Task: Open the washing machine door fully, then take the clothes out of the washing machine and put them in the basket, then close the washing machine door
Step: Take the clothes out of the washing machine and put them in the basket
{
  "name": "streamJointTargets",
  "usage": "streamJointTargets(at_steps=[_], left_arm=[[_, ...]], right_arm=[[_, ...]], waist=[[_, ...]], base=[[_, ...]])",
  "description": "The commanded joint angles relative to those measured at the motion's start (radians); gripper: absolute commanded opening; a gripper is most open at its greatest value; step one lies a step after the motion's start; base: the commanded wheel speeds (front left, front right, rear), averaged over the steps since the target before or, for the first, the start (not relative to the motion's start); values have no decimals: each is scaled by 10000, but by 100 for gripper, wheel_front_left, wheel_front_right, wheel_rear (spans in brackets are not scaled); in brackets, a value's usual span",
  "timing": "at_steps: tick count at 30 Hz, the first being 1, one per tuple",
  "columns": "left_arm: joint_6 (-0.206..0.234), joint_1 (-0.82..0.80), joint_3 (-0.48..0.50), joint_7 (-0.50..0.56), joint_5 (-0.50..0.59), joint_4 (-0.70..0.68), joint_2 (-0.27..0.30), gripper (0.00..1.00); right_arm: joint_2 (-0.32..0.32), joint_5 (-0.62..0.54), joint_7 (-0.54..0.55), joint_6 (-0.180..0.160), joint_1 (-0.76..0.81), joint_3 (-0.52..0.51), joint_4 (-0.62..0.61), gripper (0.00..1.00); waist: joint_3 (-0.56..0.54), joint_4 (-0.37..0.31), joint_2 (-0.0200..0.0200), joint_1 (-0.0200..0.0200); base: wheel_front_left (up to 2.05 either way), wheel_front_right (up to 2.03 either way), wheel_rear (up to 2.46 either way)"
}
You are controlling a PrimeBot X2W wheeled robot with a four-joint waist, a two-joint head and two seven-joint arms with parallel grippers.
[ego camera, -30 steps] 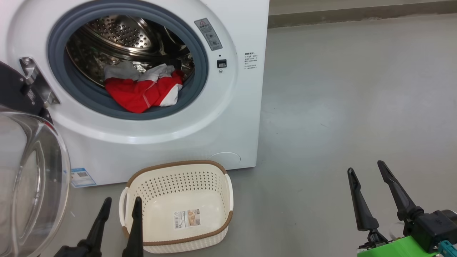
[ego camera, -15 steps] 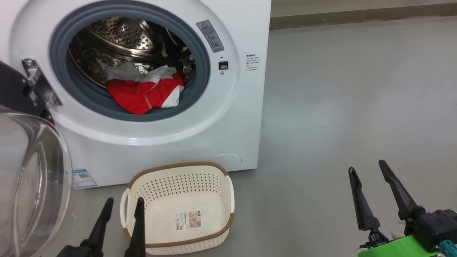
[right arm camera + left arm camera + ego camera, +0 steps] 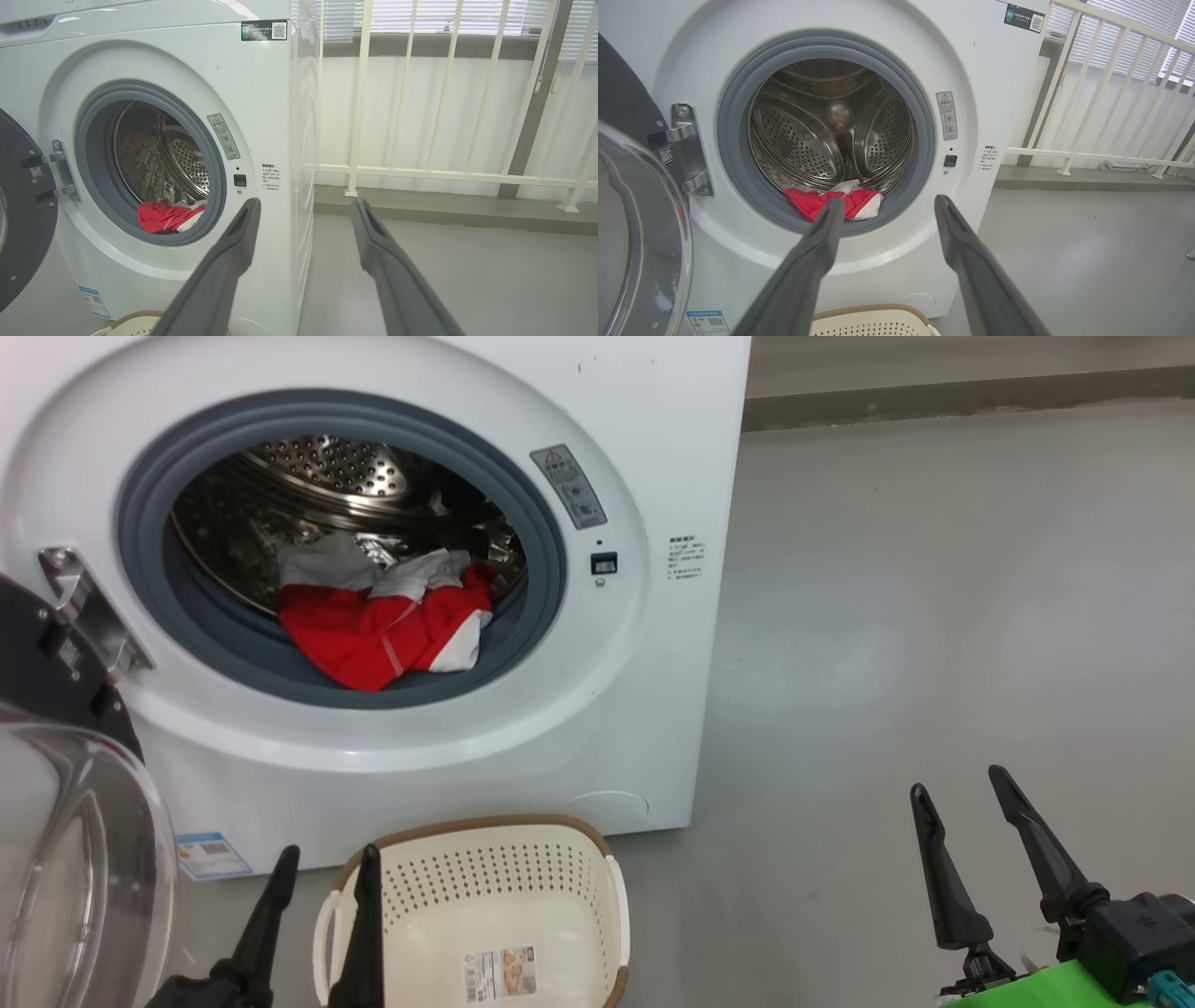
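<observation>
1. Door of glossy black rim and bulging clear glass [image 3: 84, 877], swung open at the left of the big white boxy front-loading washing machine [image 3: 653, 476].
2. Bright red and white soft clothes [image 3: 383, 630], heaped at the steel drum's lower front edge, against the grey rubber ring [image 3: 551, 523].
3. Small cream perforated plastic basket [image 3: 495, 887], on the grey floor [image 3: 887, 616] just before the machine.
4. Left claw [image 3: 330, 851], fingers parted, holding nothing, by the basket's left handle.
5. Right claw [image 3: 959, 780], fingers parted, holding nothing, over the floor, well apart from the machine.
</observation>
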Motion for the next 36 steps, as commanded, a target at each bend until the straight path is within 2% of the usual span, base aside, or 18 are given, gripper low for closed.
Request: streamJointTargets(at_steps=[1, 5, 27, 36], left_arm=[[11, -127, 283, -22, 4, -325, 184, 100], [155, -116, 234, 92, 139, -354, 230, 100], [352, -198, 128, 170, 126, -479, 276, 100], [429, -538, 55, 164, 205, -500, 289, 100]], right_arm=[[-129, 23, 9, 63, -222, 183, -282, 100], [-129, 40, 5, 63, -220, 201, -266, 100], [-129, 73, -29, 63, -319, 215, -201, 100], [-129, 108, -95, 63, -484, 240, -265, 100]], waist=[[3, 4, -1, 0], [45, 16, -1, 0], [262, -6, -1, 0], [814, 68, -1, 0]], base=[[108, -108, 0], [74, -74, 0], [6, -6, 0], [0, 0, 0]])
